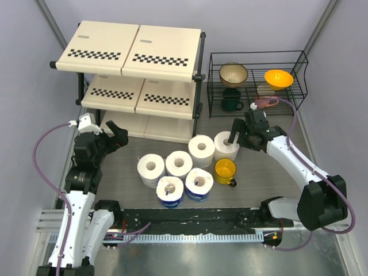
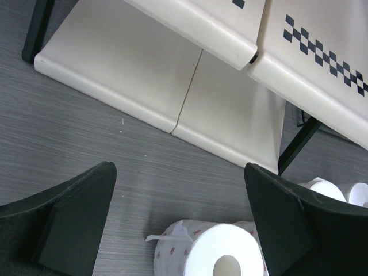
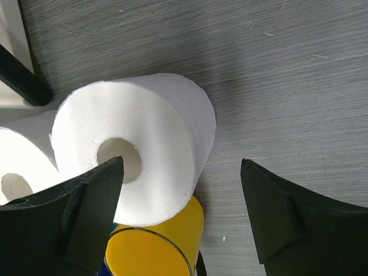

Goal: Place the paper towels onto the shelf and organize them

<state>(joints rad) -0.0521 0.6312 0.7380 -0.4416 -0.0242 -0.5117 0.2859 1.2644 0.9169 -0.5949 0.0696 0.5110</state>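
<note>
Parking the left gripper point(image 1: 118, 134) wide open, empty, beside the shelf point(image 1: 132, 57). Leaving all six paper towels point(image 1: 179, 164) clustered on the counter point(image 1: 125, 161) before it (none shelved). Hovering the right gripper point(image 1: 238, 137), spread and empty, over the rightmost roll point(image 1: 226, 146), apparently starting the first pick. Needing to straddle it, missing the yellow mug point(image 1: 225, 170). Failing to show any finger contact.

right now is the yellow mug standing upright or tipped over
Upright: from above, the yellow mug shows its round open mouth facing up, handle at its side.
</note>
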